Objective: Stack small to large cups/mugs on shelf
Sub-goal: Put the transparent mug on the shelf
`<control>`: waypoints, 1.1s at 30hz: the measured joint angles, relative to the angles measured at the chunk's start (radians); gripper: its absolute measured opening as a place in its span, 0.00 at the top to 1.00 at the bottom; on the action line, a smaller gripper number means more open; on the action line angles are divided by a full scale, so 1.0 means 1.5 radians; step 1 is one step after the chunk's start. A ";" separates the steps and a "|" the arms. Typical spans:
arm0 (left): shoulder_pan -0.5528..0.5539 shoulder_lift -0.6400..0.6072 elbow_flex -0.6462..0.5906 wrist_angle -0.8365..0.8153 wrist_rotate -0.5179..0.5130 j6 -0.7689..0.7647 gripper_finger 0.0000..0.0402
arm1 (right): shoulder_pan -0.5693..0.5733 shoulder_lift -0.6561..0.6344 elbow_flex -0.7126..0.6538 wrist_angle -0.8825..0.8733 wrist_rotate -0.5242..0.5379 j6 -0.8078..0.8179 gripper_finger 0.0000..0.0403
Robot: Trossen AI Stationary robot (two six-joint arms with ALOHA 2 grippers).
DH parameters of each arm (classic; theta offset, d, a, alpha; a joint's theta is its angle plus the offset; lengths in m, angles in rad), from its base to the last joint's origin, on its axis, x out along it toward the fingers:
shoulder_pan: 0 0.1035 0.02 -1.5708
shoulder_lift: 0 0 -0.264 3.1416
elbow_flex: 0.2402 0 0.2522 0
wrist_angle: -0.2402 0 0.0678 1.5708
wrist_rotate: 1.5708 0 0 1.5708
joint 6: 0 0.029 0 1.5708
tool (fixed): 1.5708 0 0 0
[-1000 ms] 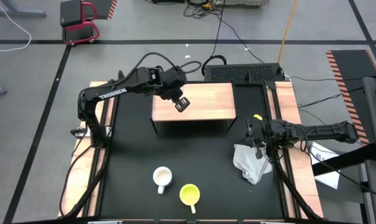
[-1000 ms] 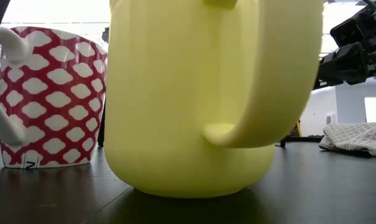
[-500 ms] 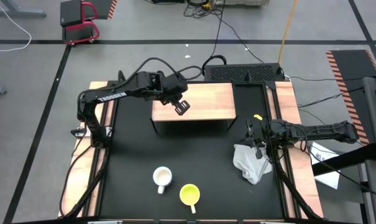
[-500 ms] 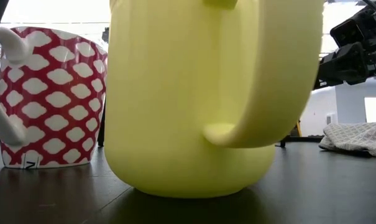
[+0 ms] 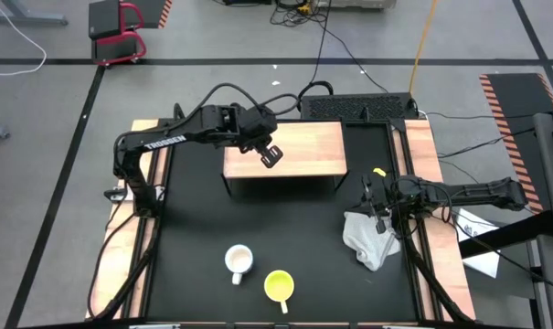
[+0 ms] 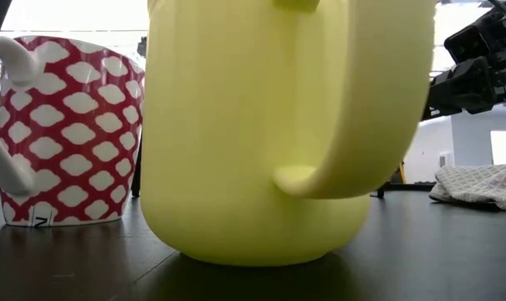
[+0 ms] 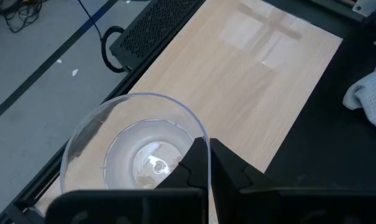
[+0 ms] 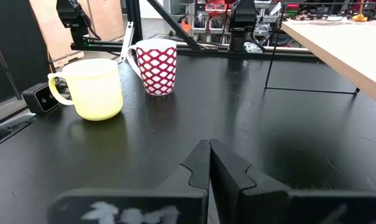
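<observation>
The left claw [image 5: 271, 156] hangs over the left part of the light wooden shelf [image 5: 303, 146] at the far side of the black counter [image 5: 194, 228], its two dark fingers [image 7: 197, 168] pressed together on the rim of the small clear glass cup [image 7: 135, 149]; the left wrist view shows the cup above the shelf top near its left end, though whether its base touches the wood is hard to tell. Toward the near edge of the counter stands the white handled mug with a red-and-white pattern [image 5: 239, 261], and just to its right the yellow handled mug [image 5: 279, 286], both upright and well apart from the shelf. Farther right lies a crumpled white cloth [image 5: 369, 239] by the counter's right side board. The right claw [image 5: 378, 212] rests low over the counter at the cloth's far edge, fingers closed together with nothing between them.
</observation>
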 joint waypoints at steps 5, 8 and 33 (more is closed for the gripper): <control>0.000 0.000 0.000 -0.007 -0.001 0.002 1.00 | 0.000 0.000 0.000 0.000 0.000 0.000 1.00; -0.001 0.000 0.000 -0.026 -0.003 -0.002 1.00 | 0.000 0.000 0.000 0.000 0.000 0.000 1.00; 0.009 -0.164 -0.243 0.151 0.050 0.014 1.00 | 0.000 0.012 0.000 0.009 -0.001 0.006 1.00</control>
